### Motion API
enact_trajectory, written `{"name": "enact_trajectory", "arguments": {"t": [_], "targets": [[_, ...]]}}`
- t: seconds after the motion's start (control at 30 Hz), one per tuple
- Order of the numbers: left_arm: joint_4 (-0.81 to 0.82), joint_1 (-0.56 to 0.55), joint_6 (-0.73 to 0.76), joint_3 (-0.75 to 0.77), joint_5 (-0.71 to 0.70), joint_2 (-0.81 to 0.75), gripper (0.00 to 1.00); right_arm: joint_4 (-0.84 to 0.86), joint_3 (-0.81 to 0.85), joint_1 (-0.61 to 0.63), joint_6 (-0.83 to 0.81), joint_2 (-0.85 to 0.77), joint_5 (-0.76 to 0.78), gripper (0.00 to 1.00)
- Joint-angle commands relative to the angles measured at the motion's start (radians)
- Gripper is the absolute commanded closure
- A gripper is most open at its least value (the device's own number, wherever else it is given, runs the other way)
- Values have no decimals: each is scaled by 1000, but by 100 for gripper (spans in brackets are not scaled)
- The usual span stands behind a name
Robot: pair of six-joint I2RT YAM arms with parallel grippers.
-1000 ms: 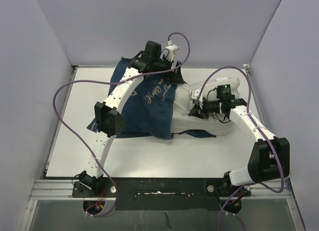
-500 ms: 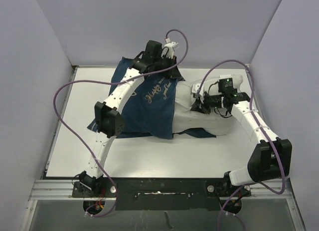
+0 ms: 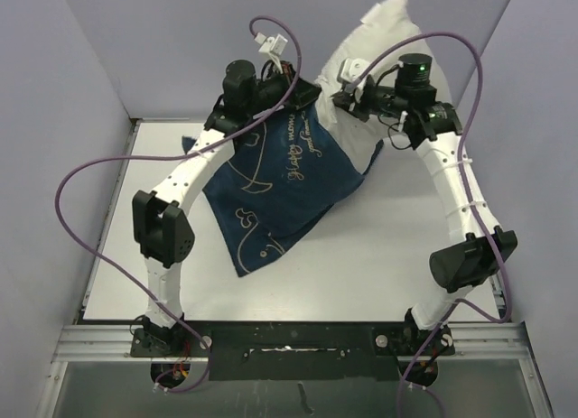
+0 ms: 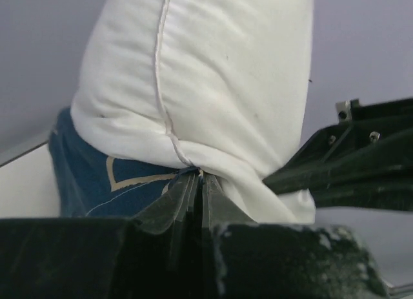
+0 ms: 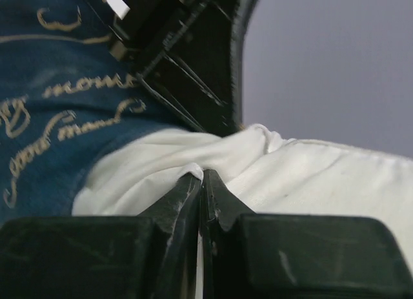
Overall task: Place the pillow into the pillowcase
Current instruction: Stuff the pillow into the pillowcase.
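Both arms are raised above the back of the table. The navy pillowcase point(image 3: 280, 183) with cream whales and script hangs down and left from my left gripper point(image 3: 307, 95), which is shut on its upper edge point(image 4: 201, 173). The white pillow point(image 3: 384, 30) sticks up out of the pillowcase's top toward the back wall. Its lower part is hidden inside the blue cloth. My right gripper point(image 3: 348, 91) is shut on a fold of the pillow point(image 5: 201, 173), close beside the left gripper. In the left wrist view the pillow point(image 4: 213, 73) bulges above the pillowcase point(image 4: 84, 176).
The white table point(image 3: 388, 264) lies below the hanging cloth, whose low corner point(image 3: 248, 264) reaches near it. Grey walls close in at the back and both sides. Purple cables point(image 3: 81, 192) loop off both arms. The right arm's gripper body point(image 4: 348, 160) crowds the left wrist view.
Both arms have risen from the table, carrying pillow and pillowcase up with them. The left gripper went from open to shut on the pillowcase edge. The pillowcase now hangs instead of lying flat.
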Motion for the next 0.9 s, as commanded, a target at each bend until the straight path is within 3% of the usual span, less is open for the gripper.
{"name": "enact_trajectory", "arguments": {"t": [0.0,0.13,0.33,0.43,0.57,0.67,0.87], "targets": [[389,3,-147,-196,-122,-219,100,69,-23,170,1,-5,-76,100],[581,34,-193,-463,-168,-279,100,-5,-203,276,-38,3,-62,100],[979,106,-324,-810,-160,-341,100,78,-392,254,54,44,-37,100],[991,116,-360,-817,-32,-311,100,149,-363,200,146,130,-2,100],[847,112,-310,-777,126,-276,100,117,-282,159,202,201,-33,99],[682,111,-192,-794,138,-294,100,51,-278,150,161,178,-112,80],[575,134,-111,-814,99,-282,100,-141,-243,-5,94,16,-468,23]]}}
